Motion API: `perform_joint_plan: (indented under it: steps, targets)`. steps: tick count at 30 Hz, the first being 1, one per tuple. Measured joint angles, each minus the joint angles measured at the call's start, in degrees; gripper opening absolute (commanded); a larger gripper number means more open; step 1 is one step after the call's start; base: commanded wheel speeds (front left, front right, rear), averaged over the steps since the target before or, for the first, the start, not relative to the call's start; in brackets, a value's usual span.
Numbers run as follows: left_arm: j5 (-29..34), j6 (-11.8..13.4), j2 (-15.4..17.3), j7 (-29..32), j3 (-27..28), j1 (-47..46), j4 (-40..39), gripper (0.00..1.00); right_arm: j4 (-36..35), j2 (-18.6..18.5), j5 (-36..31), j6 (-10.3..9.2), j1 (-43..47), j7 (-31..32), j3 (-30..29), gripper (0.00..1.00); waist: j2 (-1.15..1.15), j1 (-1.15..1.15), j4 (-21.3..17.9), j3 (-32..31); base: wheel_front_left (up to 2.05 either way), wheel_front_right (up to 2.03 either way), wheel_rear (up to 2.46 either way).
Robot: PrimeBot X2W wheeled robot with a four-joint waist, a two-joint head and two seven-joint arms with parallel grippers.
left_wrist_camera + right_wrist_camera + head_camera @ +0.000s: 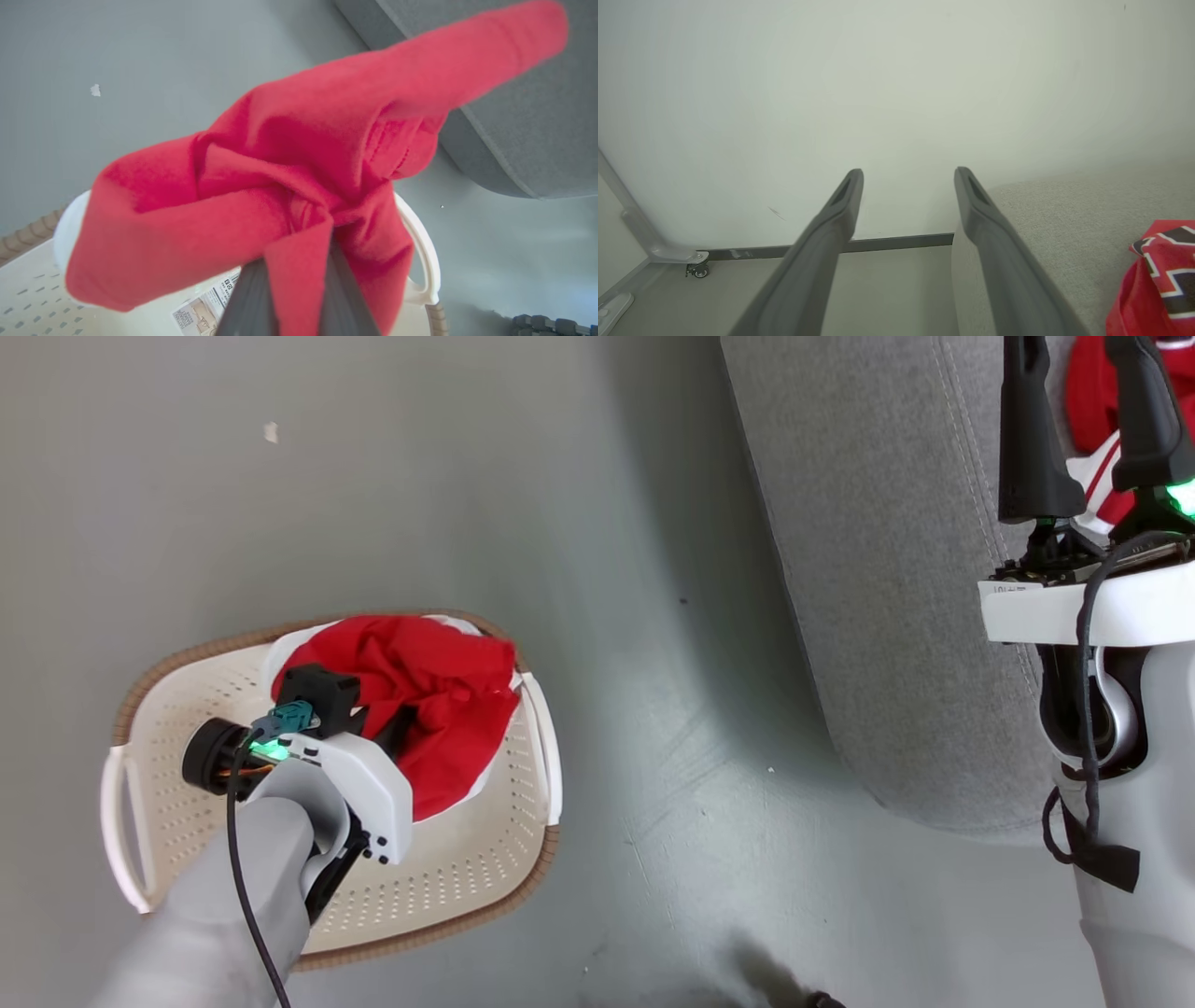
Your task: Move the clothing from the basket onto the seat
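The cream basket [448, 887] stands on the floor at the lower left. My left gripper [397, 728] is over it, shut on a bunched red garment [429, 691] that hangs lifted above the basket floor [28, 289]. In the left wrist view the red garment [299, 154] is pinched between my two dark fingers [252, 298]. The grey seat [878, 569] lies at the right. My right gripper [1088, 364] is above it, open and holding nothing [909, 175]. Another red garment with white striped trim [1102, 467] lies on the seat [1064, 224], with black-and-white lettering [1157, 275].
Grey floor [653, 756] separates the basket from the seat. A paper label [201, 312] lies in the basket. A white wall [896, 93] stands beyond the seat, with a castor leg [698, 269] at its foot. A dark object [546, 323] sits on the floor near the basket.
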Motion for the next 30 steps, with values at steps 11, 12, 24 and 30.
perform_joint_plan:
  steps: [11, 12, 24, 30]
  targets:
    - [-1.93, 0.00, 0.10, -2.41, -0.36, 2.07, -3.39, 0.00, 1.60, -1.59, -0.12, 0.00, 2.31, 0.00, 0.03, 1.00, 0.00, 0.00, 2.53, -5.32, 0.00, 0.00, 0.00]
    - [-2.26, 0.00, 0.09, -2.68, -0.40, 2.27, -3.77, 0.00, 1.69, -1.78, -0.14, 0.00, 2.31, 0.00, 0.03, 1.00, 0.00, -0.01, 2.75, -5.83, 0.00, 0.00, 0.00]
    - [-3.31, 0.00, 0.04, -3.65, -0.42, 4.54, -8.38, 0.00, 3.22, -3.24, 0.04, -0.01, 5.15, 0.00, 0.54, 1.00, 0.00, 0.00, 5.37, -11.84, 0.00, 0.00, 0.00]
    - [-3.78, 0.00, 0.07, -3.82, 0.86, 4.84, -10.76, 0.00, 4.42, -3.87, 0.31, 0.00, 7.14, 0.00, 1.29, 1.00, 0.00, 0.00, 6.59, -14.83, 0.00, 0.00, 0.00]
